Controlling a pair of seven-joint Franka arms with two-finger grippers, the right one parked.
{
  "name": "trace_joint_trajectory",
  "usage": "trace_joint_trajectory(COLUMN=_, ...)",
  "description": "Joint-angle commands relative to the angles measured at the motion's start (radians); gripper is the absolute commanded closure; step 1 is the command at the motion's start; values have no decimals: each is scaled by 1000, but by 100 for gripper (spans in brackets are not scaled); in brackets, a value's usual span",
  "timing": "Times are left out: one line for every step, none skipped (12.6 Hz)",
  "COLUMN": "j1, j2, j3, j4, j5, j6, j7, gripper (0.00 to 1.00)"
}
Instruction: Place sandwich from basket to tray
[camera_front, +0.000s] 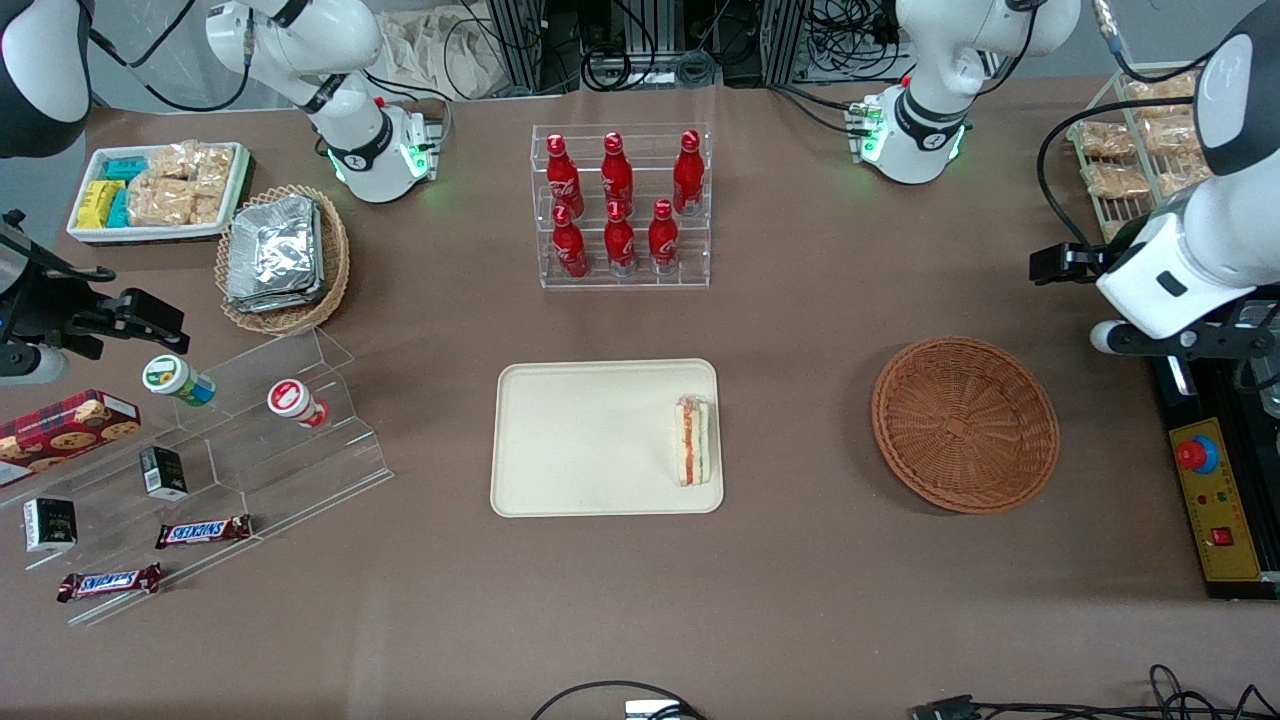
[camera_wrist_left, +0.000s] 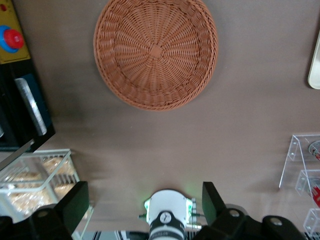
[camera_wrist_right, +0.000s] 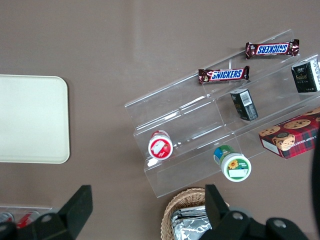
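We see the sandwich (camera_front: 692, 441) lying on the cream-beige tray (camera_front: 590, 440), close against the tray edge that faces the reddish-brown wicker basket (camera_front: 965, 424), its red and green filling showing along the cut side. The basket sits on the brown surface (camera_front: 800, 580) toward the working arm's end, apart from the tray, and it holds nothing. The left arm's gripper (camera_wrist_left: 145, 202) hangs high above the surface, farther from the front camera than the basket, and its two dark fingers (camera_wrist_left: 75, 202) stand wide apart with nothing between them. In the left wrist view we look down on the basket (camera_wrist_left: 156, 52) and a corner of the tray (camera_wrist_left: 315, 67). Farther from the front camera than the tray stands a clear rack of red Coca-Cola bottles (camera_front: 620, 205). Toward the parked arm's end we find a clear stepped stand (camera_front: 250, 440) with two Snickers bars (camera_front: 203, 531).
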Motion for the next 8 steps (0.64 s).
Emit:
trace_joint_trajectory(j1=-17, j2=-147, j3=29, j4=-213, j5=-6, j6=109, j7=1, gripper=0)
trace_joint_trajectory(j1=-17, j2=-144, j3=31, j4=-203, j5=-4, j6=109, j7=1, gripper=0)
trace_joint_trajectory(j1=-15, j2=-140, j3=29, j4=-195, j5=-3, j6=115, j7=3, gripper=0)
trace_joint_trajectory(j1=-11, j2=-139, j3=14, j4=-192, j5=-1, j6=115, j7=-2, gripper=0)
trace_joint_trajectory(j1=87, j2=-136, j3=-39, j4=-183, j5=-7, j6=114, j7=-5, gripper=0)
trace_joint_trajectory(j1=252, j2=-137, j3=-225, j4=-160, j5=-4, j6=109, j7=1, gripper=0)
trace_joint_trajectory(j1=334, j2=-136, j3=-309, j4=-155, j5=5, j6=108, j7=-10, gripper=0)
trace_joint_trajectory(j1=357, j2=-136, j3=-328, j4=-157, j5=0, j6=112, j7=-8, gripper=0)
